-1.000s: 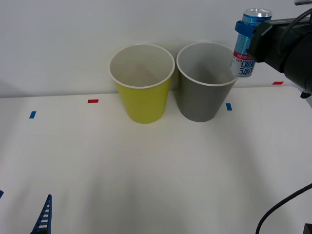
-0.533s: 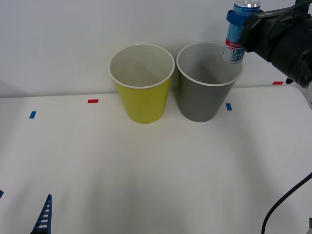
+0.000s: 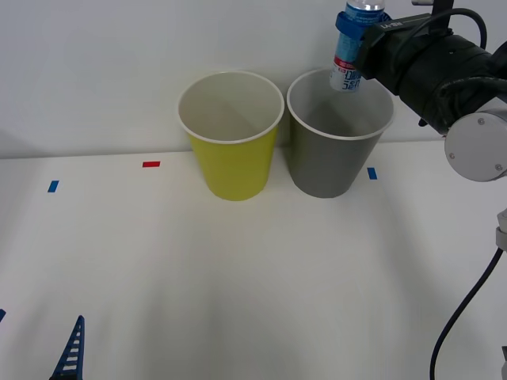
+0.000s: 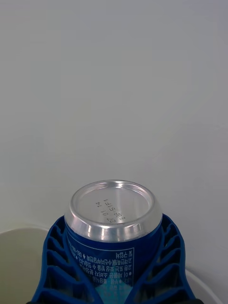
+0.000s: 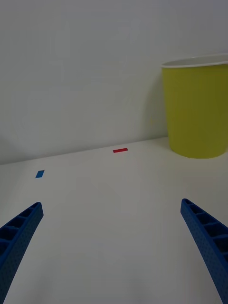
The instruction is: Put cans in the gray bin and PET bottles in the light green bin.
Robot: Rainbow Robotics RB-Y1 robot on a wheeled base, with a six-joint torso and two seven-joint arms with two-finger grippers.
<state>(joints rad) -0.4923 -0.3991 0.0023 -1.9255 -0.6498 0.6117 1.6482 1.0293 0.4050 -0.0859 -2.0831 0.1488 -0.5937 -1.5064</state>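
The right gripper (image 3: 354, 32), clamped on the can (image 3: 349, 49), has moved from beside the gray bin (image 3: 339, 138) to above its mouth. Release looks close. The left gripper (image 5: 114, 247) waits open, well short of that bin.

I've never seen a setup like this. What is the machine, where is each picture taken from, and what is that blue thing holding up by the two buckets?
This is a two-armed robot at a white table. The wide picture comes from a camera above its arms, looking down; the two tall ones come from cameras on its wrists. On the table stand a yellow-green round bin and a dark gray round bin, both white-rimmed, plus small red and blue tape marks. The right gripper, with blue ribbed fingers, clamps a slim light blue and white drink can upside down above the gray bin's opening; its wrist camera sees the can's silver end. The left gripper hangs open, low over the table near the robot.
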